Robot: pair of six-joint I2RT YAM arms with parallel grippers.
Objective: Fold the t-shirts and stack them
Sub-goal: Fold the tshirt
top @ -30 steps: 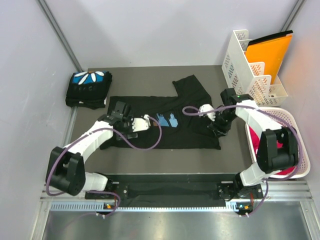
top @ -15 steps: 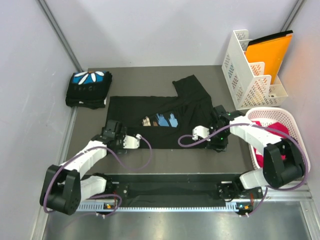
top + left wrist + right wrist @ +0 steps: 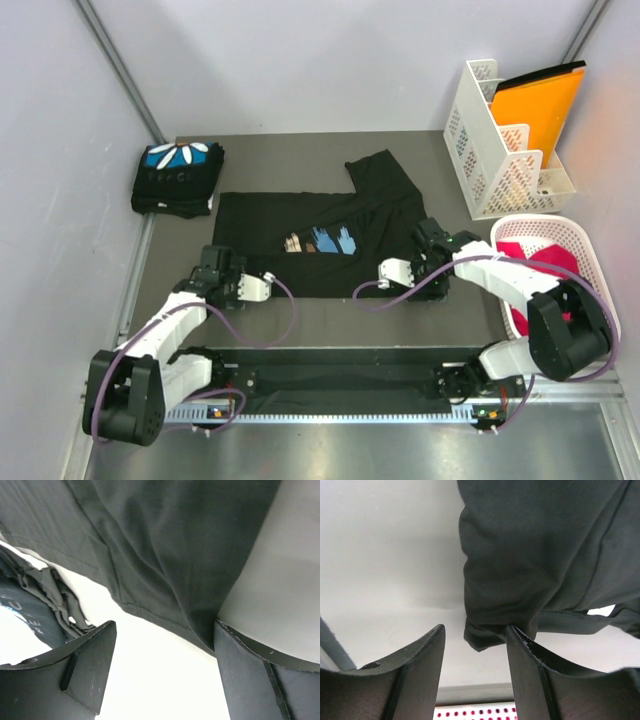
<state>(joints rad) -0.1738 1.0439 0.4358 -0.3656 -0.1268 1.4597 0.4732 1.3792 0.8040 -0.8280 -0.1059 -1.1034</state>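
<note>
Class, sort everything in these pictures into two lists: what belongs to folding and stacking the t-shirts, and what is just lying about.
Belongs to the job: spread t-shirt; folded t-shirt.
Just lying about: white rack; orange folder; basket; red cloth in it.

Bright, even overhead light, soft shadows. Left wrist view: the table glares white between the jaws.

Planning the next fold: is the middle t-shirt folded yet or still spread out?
Mostly spread: the middle t-shirt lies flat, print showing, one sleeve sticking out, unlike the folded t-shirt in the corner.
</note>
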